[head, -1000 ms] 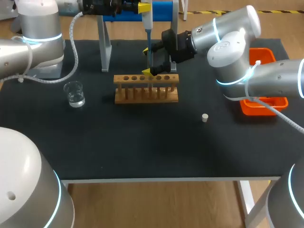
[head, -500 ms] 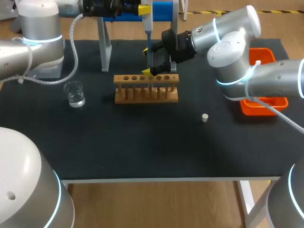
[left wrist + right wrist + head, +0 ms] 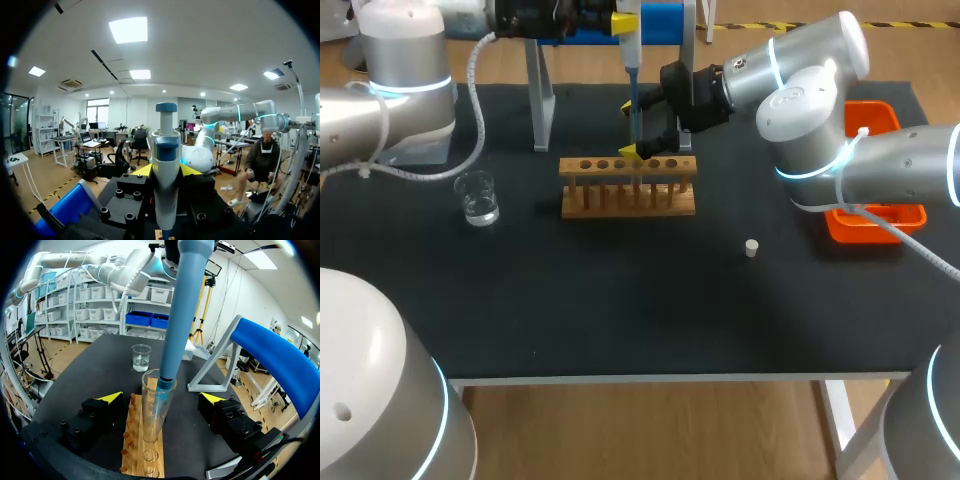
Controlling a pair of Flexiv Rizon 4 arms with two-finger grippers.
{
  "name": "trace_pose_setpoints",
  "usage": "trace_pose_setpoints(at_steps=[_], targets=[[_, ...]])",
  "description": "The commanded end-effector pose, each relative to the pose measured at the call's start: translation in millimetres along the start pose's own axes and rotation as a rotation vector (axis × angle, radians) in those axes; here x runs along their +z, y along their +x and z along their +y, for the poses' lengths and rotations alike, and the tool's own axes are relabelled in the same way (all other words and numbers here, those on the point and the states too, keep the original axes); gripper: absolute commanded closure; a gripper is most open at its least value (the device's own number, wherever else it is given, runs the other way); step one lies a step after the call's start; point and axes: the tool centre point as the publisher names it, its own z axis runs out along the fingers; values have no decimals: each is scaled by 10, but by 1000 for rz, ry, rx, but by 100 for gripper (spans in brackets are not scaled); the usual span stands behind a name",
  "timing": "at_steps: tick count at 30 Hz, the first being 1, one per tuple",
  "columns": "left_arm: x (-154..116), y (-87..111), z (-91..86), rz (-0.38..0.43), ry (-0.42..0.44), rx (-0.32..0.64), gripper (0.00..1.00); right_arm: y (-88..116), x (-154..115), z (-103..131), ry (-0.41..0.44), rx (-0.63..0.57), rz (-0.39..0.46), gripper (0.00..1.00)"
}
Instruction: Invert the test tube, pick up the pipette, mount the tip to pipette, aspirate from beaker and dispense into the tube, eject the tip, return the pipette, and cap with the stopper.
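One pipette, one tube, one rack, one beaker, one stopper.

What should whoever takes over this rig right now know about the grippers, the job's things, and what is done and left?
Left gripper: shut on the pipette, held upright over the rack.
Right gripper: open, with a finger on either side of the test tube and neither touching it.
Things: the test tube stands mouth up in the rack, with the blue tip inside its mouth. The beaker holds water. The stopper lies loose on the table.
Done: tube upright, pipette picked up, tip mounted.
Cannot tell: whether liquid has been dispensed.
Left: eject the tip, return the pipette, cap the tube.
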Motion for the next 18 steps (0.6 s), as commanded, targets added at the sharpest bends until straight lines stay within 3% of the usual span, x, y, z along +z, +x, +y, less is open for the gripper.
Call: trace_pose_setpoints(at_steps=[1, 18], targets=[[14, -12, 13, 3, 3, 2, 100, -5, -14, 4, 3, 0, 4, 0], [21, -13, 39, 1, 2, -1, 100, -5, -14, 4, 3, 0, 4, 0]])
